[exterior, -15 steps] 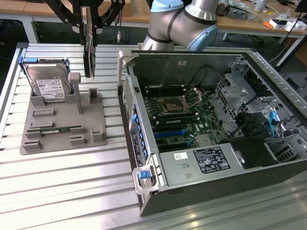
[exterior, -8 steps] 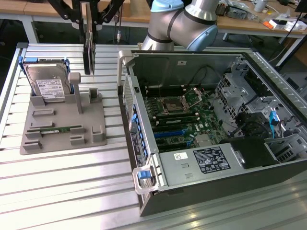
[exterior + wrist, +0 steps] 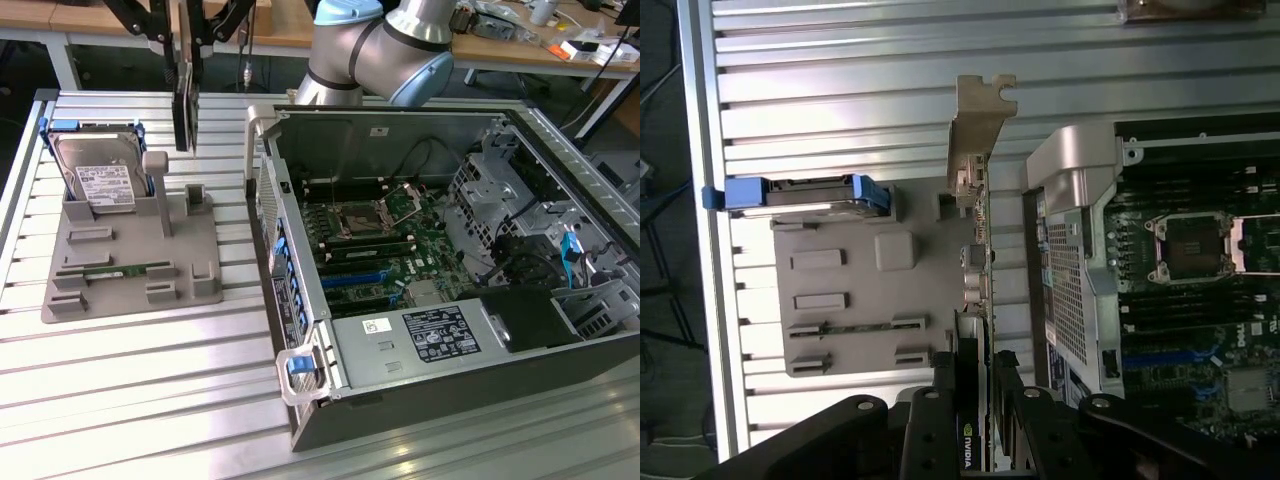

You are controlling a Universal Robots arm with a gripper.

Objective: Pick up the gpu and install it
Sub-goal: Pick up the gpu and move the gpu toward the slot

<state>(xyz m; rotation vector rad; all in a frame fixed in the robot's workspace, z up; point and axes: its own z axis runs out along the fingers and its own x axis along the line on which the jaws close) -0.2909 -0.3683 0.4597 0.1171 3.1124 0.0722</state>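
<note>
Hand (image 3: 974, 372) clamping gpu (image 3: 978, 250), NVIDIA logo on its edge

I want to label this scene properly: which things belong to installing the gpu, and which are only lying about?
For the job: gpu, clamped in the gripper; open computer case.
Lying about: hard drive, memory stick, grey holder.

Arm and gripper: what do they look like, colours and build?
The arm is a silver-grey tube with rounded joints and light-blue end caps. The gripper is black: flat linkage bars joined by round pivot pins, ending in slim straight fingers.
</note>
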